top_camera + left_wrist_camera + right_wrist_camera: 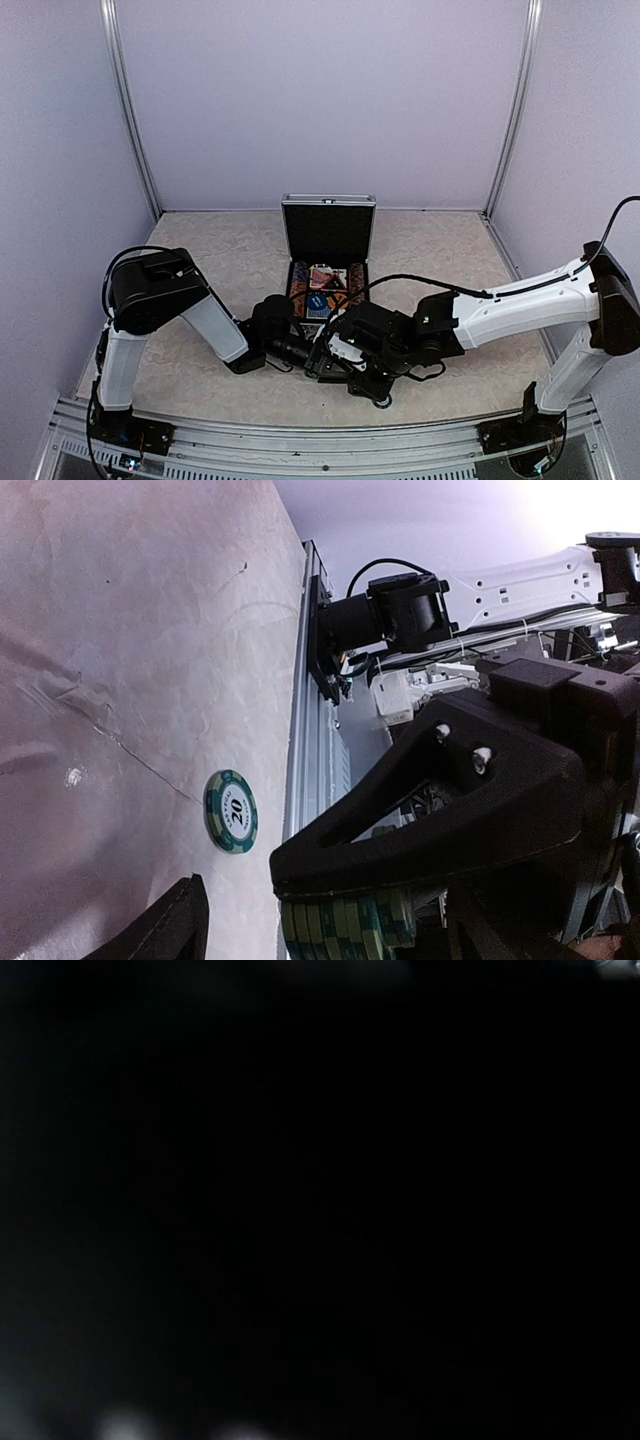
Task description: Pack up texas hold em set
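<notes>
The silver case [328, 228] stands open at mid-table, its black-lined lid upright. Red and blue card decks [326, 284] lie in its base. Both grippers meet just in front of it. In the left wrist view a stack of green chips [345, 928] sits under a black finger [430, 810] of my right gripper [338, 356], which is shut on the stack. My left gripper [330, 925] is open, with one finger [165, 930] well clear of the stack on the table side. A single green "20" chip [230, 811] lies flat on the table. The right wrist view is black.
The aluminium rail [310, 730] at the table's near edge runs close in front of the loose chip. The enclosure's white walls and corner posts [130, 110] surround the table. The right arm's links and cables [500, 305] cross low over the right half.
</notes>
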